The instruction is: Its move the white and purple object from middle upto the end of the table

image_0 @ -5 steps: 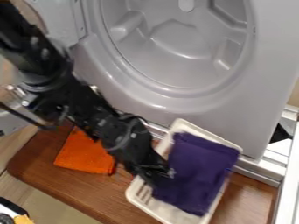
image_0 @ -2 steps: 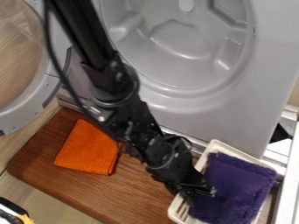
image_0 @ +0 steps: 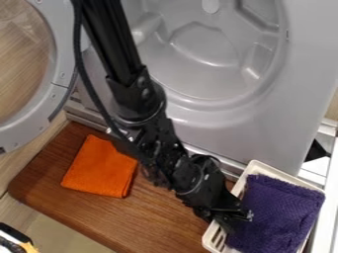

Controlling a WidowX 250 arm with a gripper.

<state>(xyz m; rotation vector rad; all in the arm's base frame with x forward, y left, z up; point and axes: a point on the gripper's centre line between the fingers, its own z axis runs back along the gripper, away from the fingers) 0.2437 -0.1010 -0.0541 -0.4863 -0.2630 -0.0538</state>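
The white basket [image_0: 253,169] with the purple cloth [image_0: 277,212] in it sits at the near right end of the wooden board [image_0: 151,217], set at a slant, its near end running out of your view. The cloth covers most of the basket, leaving you its far rim and the slotted part at its near left. Your gripper [image_0: 236,215] is at the basket's left side, right by the cloth's left edge, with the arm slanting down to it from the far left. You cannot tell whether it is open, closed or gripping the basket or cloth.

To your left on the board lies an orange cloth [image_0: 100,168], well apart from the basket. Behind the board stands a grey machine [image_0: 198,118] with a round recess, its round door [image_0: 63,54] swung open at the far left. At your near left corner is a black and yellow item [image_0: 10,239].
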